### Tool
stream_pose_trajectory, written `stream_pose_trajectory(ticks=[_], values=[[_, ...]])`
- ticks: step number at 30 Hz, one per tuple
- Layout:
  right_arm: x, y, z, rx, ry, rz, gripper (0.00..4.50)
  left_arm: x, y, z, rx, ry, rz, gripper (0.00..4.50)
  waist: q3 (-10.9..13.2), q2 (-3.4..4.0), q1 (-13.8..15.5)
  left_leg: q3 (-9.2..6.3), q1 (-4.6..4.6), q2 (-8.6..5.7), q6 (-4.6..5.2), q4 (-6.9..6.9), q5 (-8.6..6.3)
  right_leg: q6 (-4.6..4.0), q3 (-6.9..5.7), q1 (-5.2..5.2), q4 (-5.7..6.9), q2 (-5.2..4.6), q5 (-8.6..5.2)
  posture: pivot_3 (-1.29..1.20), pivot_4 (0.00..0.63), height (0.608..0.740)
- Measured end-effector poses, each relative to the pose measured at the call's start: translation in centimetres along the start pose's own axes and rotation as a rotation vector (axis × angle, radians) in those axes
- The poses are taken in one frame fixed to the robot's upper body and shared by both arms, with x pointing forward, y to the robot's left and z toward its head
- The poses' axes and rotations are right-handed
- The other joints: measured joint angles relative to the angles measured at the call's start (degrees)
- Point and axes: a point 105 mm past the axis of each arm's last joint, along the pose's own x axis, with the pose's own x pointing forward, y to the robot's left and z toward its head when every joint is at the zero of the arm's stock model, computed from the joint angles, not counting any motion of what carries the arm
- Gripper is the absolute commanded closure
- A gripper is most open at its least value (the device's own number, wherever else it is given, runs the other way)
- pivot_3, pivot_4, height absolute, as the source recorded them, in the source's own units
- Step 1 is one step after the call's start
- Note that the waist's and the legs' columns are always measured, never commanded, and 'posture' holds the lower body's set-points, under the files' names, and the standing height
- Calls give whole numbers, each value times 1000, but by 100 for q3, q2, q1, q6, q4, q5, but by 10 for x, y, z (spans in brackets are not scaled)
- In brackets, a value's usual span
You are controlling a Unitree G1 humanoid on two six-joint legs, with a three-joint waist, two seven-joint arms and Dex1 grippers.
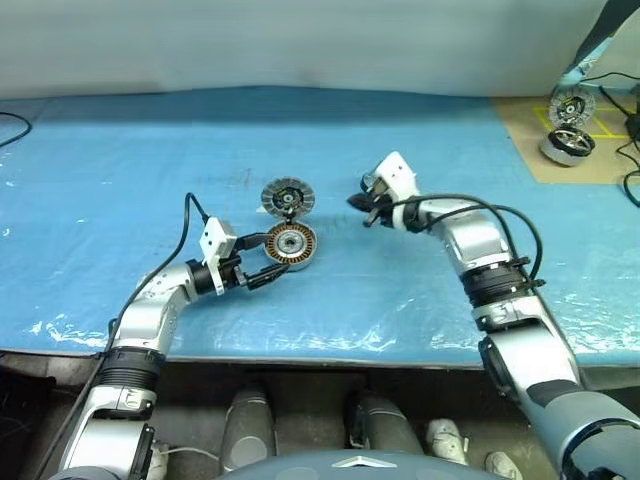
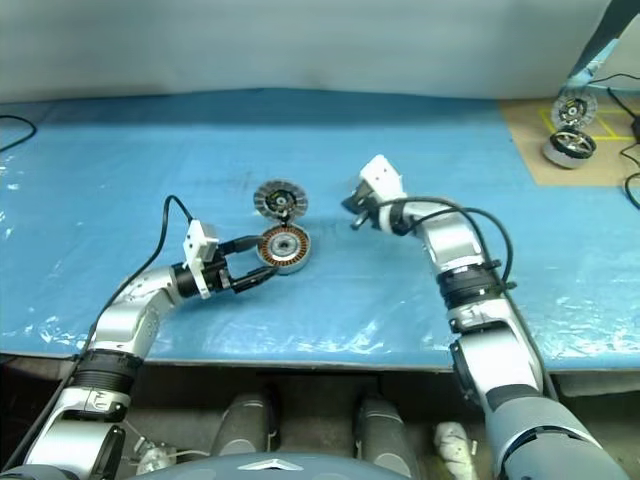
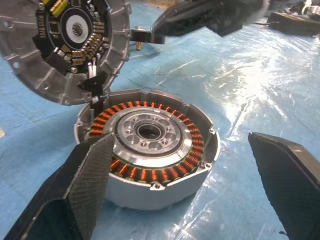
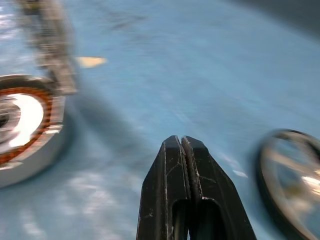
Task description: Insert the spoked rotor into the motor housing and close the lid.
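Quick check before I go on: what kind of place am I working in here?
Most likely a lab or workshop assembly bench, not a factory line. The table is wrapped in blue plastic sheeting, an open motor housing lies on it with its lid raised behind, and a taped cardboard mat holds spare motor parts.

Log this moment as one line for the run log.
left gripper: open around motor housing | right gripper: shut, empty | lid: propped open | spoked rotor: on table

The motor housing (image 1: 291,244) sits mid-desk, copper windings ringing its silver centre, open. Its ribbed lid (image 1: 288,197) stands tilted up at the housing's far edge. The spoked rotor (image 4: 295,182), dark-rimmed, lies apart.
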Motion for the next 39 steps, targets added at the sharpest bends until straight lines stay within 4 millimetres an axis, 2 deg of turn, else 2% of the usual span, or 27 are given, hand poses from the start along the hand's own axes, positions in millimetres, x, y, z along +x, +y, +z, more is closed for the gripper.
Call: stream_pose_trajectory(ticks=[2,3,5,7,8,12,14,16,23,30,36,39], values=[[-4,-30,6,5,-2,-153,4465,1,-1,0,-1,-6,-2,0,0,0,-4,1,3,-2,0,0,0,-3,1,0,3,2,-1,0,150,740],[-4,-38,8,14,-7,-198,4465,1,-1,0,0,-8,-2,0,0,0,-5,1,2,0,0,0,0,-3,1,-1,2,3,-2,0,150,740],[-1,-51,11,39,-7,-284,4085,3,-1,1,2,-14,-4,0,0,1,-7,3,2,0,0,-1,0,-4,1,-2,3,3,-2,0,150,740],[4,-56,10,47,7,-335,3600,4,-2,1,1,-18,-6,0,1,1,2,3,-3,2,1,-1,0,-4,0,-4,2,2,-2,0,150,740],[7,-57,7,54,20,-350,3209,4,-1,1,3,-19,-5,0,1,1,8,3,-4,2,1,0,1,-4,0,-5,3,2,-2,0,150,740],[17,-50,-12,98,84,-331,1844,4,-1,0,5,-24,-3,0,1,2,14,3,-11,4,10,1,5,-4,-7,-6,5,1,-2,0,150,740],[21,-44,-21,117,109,-317,1844,4,-1,0,6,-25,-3,0,2,4,15,3,-15,4,17,3,9,-4,-7,-11,8,0,-2,0,150,740],[22,-44,-22,116,113,-316,1844,4,-1,0,6,-25,-2,0,3,6,15,3,-17,4,18,5,9,-4,-7,-12,10,-1,-2,0,150,740],[22,-44,2,52,50,-251,1844,2,-1,-2,8,-25,9,0,4,6,13,3,-15,5,19,7,10,-26,-7,-12,14,0,-14,0,150,740],[25,-38,-2,-27,84,-205,1844,2,-1,-3,9,-26,15,0,3,6,12,3,-14,6,20,11,10,-27,-7,-12,20,-1,-15,0,150,740],[24,-42,-19,-127,175,-249,1844,3,-1,-3,11,-24,17,0,4,6,12,3,-14,5,19,17,10,-29,-6,-14,29,-2,-16,0,150,740],[23,-42,-19,-132,172,-243,1844,3,-1,-3,11,-23,22,0,4,6,12,3,-11,6,14,19,6,-30,-5,-15,35,-2,-17,0,150,740]])
